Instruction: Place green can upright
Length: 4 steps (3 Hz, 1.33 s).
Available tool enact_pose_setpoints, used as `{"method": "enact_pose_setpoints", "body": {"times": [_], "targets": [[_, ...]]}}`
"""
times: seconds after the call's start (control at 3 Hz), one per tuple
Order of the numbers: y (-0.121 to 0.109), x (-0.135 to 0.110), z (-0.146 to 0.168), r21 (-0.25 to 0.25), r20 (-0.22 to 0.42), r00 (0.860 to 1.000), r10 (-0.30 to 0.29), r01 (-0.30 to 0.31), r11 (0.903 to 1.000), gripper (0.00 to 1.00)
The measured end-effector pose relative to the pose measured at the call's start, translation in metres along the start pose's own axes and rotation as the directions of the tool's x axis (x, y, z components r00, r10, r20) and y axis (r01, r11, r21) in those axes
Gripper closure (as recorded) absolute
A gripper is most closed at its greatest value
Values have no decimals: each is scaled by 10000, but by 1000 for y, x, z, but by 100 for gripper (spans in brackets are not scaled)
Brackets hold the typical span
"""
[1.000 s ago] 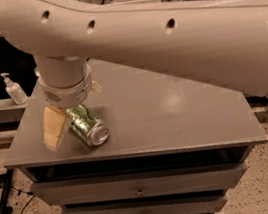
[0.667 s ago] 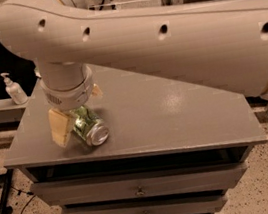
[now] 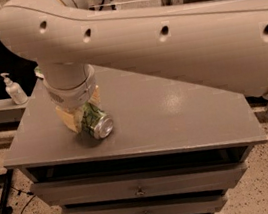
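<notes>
The green can lies on its side on the grey cabinet top, its silver end facing the front edge. My gripper comes straight down over the can at the left part of the top. One pale yellow finger sits on the can's left side and the other finger shows behind it, so the fingers straddle the can. The wrist hides the can's far end and the contact itself.
A white pump bottle stands on a lower shelf to the left, beyond the cabinet's edge. The big white arm spans the upper view. Drawers sit below the top's front edge.
The gripper has come lower and shifted a little right, so its fingers now sit on both sides of the can. The can has stayed lying but has shifted slightly right and back.
</notes>
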State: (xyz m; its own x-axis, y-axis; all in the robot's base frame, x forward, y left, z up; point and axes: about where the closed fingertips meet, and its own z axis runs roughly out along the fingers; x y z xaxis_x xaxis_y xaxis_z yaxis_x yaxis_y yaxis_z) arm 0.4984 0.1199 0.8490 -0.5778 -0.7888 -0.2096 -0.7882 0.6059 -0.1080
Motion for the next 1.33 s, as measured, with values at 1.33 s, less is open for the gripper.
{"method": "enact_pose_setpoints", "body": {"times": [1.33], "targets": [[-72, -10, -78, -1394, 5910, 8031, 757, 92, 9902, 100]]}}
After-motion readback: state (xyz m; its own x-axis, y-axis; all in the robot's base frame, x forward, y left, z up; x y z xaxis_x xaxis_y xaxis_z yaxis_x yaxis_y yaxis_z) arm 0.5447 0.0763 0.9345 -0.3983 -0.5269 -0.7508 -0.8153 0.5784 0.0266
